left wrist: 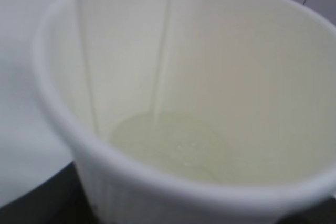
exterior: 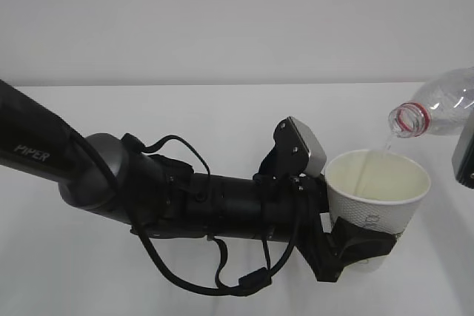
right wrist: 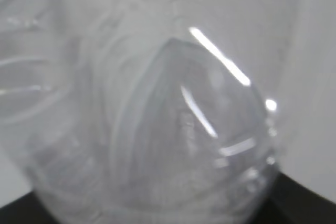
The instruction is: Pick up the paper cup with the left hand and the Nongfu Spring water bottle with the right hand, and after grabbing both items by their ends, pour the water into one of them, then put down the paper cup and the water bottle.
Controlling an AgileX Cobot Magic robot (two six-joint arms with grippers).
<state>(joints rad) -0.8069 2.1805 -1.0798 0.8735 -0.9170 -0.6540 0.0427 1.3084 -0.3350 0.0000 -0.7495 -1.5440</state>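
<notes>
My left gripper is shut on the lower part of the white paper cup, which it holds upright above the table. The clear Nongfu Spring water bottle is tilted from the upper right, its red-ringed mouth just over the cup's rim. A thin stream of water falls into the cup. In the left wrist view the cup fills the frame, with a pale pool of water at its bottom. Only a black part of my right gripper shows. It is shut on the bottle, which fills the right wrist view.
The white table runs back to a plain white wall, with its far edge across the view. My thick black left arm, with loose cables hanging from it, lies across the left and middle.
</notes>
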